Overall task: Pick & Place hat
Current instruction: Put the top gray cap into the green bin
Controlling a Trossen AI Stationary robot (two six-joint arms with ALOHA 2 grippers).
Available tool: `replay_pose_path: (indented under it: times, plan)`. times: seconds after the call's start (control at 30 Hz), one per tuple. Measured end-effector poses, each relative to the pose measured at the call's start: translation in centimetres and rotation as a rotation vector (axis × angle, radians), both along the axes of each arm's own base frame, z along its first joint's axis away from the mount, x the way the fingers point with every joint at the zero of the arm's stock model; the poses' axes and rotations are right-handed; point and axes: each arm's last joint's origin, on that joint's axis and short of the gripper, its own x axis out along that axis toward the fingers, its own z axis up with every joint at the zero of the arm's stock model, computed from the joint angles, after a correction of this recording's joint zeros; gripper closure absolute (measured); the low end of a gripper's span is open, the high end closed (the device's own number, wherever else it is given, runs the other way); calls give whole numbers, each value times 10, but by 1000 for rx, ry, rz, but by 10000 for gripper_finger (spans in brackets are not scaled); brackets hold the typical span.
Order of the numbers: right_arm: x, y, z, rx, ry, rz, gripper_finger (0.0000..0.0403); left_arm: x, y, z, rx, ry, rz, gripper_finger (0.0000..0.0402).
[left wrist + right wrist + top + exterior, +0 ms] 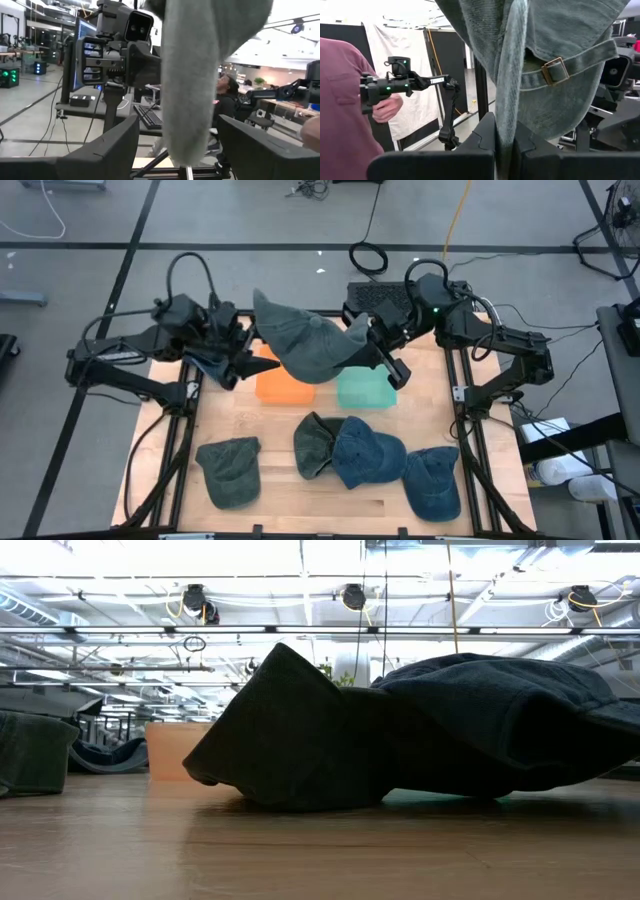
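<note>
A grey-green hat (305, 340) hangs in the air over the far part of the table, above an orange bin (285, 387) and a teal bin (365, 390). My right gripper (504, 145) comes at it from the right and is shut on it. A strap with a brass buckle (554, 70) shows beside the held fold. My left gripper (185, 150) is open at the hat's left end. A hanging part of the hat (192, 95) drops between its spread fingers, with a gap on each side. My right gripper pinches a narrow upright fold of the hat's cloth (506, 120) between its two fingers, beside the buckled strap. The fingers come roughly level from the table's right side. The hat is lifted clear of the table and bins, spreading out beyond the fingers.
Several more hats lie on the near half of the table: a green one (230, 470), a dark green one (315, 442) and two blue ones (367, 455) (435, 480). A person in a maroon sleeve (342, 100) stands beyond the table.
</note>
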Motion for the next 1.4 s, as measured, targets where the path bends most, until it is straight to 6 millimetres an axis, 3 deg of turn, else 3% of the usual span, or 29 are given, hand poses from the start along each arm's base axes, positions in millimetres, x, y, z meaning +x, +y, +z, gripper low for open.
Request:
replay_pose_path:
  times: [0.23, 0.43, 0.73, 1.4]
  plan:
    - [0, 0, 0, -2, 3, 0, 403, 20, -1, 4, -28, 25, -101, 128]
    - [0, 0, -1, -8, 4, 23, 403, 21, -3, 5, -55, 53, -225, 161]
    - [0, 0, -1, -22, -7, 20, 403, 20, -4, 6, -49, 39, -243, 210]
    - [0, 0, 0, -30, -20, 15, 400, 18, -5, 10, -62, 13, -297, 380]
